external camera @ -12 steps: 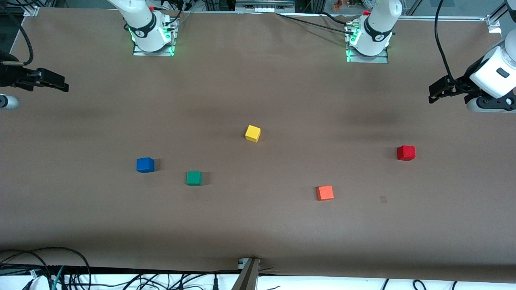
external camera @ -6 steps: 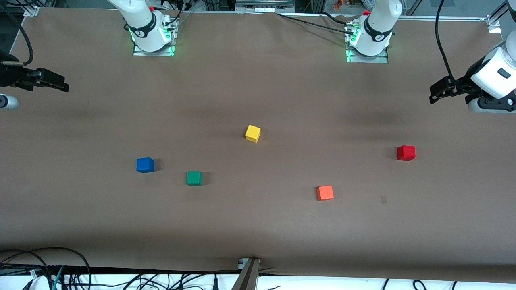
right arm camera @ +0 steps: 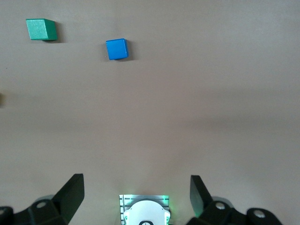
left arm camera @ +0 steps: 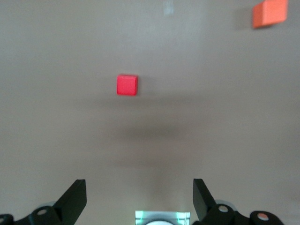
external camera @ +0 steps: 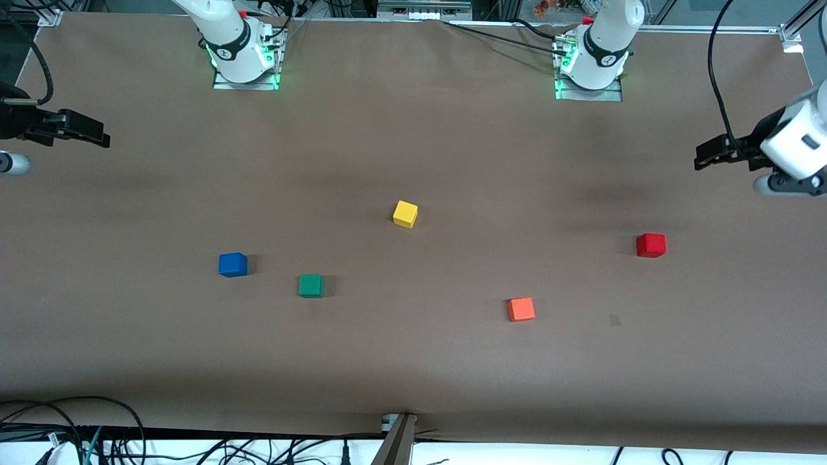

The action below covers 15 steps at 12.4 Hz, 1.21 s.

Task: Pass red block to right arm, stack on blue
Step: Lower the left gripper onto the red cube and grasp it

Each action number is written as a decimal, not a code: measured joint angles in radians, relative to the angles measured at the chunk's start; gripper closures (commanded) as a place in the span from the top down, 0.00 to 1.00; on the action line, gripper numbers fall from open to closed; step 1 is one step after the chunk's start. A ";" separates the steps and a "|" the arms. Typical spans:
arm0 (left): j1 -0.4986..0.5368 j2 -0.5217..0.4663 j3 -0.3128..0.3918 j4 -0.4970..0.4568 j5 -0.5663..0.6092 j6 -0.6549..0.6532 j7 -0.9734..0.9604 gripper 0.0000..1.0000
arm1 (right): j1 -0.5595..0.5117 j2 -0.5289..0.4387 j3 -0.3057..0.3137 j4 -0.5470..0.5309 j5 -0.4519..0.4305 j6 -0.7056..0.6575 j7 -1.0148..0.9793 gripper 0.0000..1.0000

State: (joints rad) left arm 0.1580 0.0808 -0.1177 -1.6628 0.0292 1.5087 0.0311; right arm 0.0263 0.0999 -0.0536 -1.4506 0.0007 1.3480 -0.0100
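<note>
The red block lies on the brown table toward the left arm's end; the left wrist view shows it well ahead of the fingers. My left gripper hovers open and empty at that end of the table, in its own view with jaws wide apart. The blue cube sits toward the right arm's end and also shows in the right wrist view. Open and empty, my right gripper waits in the air at its own end, jaws spread wide in its own view.
A green cube lies beside the blue one, slightly nearer the front camera. A yellow cube sits mid-table. An orange-red cube lies nearer the camera than the red block. Both arm bases stand along the table's back edge.
The left arm's hand has shifted slightly outward toward its end of the table and turned a little. The right arm and all cubes are unmoved.
</note>
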 measured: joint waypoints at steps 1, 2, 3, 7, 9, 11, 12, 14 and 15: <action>0.008 0.046 0.001 -0.007 0.004 0.002 0.001 1.00 | 0.000 0.001 0.000 0.000 0.000 0.000 0.000 1.00; 0.011 0.097 0.001 -0.008 0.025 0.020 0.002 1.00 | 0.000 0.002 0.000 0.001 0.000 0.001 0.000 1.00; 0.011 0.142 0.001 -0.009 0.053 0.057 0.003 1.00 | 0.000 0.004 0.000 0.001 0.000 0.001 0.000 1.00; 0.019 0.291 0.001 -0.021 0.097 0.244 0.013 1.00 | 0.000 0.014 0.000 0.003 0.000 0.002 0.000 1.00; 0.021 0.326 0.001 -0.090 0.125 0.407 0.015 1.00 | 0.000 0.020 0.000 0.003 0.000 0.002 0.000 1.00; 0.025 0.337 0.001 -0.219 0.137 0.614 0.015 1.00 | 0.000 0.032 0.001 0.003 0.001 0.007 0.000 1.00; 0.032 0.343 0.002 -0.277 0.161 0.698 0.015 1.00 | 0.001 0.040 0.002 0.004 0.001 0.008 0.000 1.00; 0.062 0.363 0.002 -0.333 0.230 0.798 0.016 1.00 | 0.002 0.059 0.005 0.004 0.001 0.011 0.000 1.00; 0.075 0.376 0.002 -0.339 0.251 0.816 0.016 1.00 | 0.002 0.067 0.006 0.004 0.002 0.012 0.000 1.00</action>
State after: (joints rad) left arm 0.2326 0.4569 -0.1156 -2.0014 0.2798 2.3249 0.0472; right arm 0.0288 0.1673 -0.0476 -1.4465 0.0022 1.3602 -0.0100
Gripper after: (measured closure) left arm 0.000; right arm 0.000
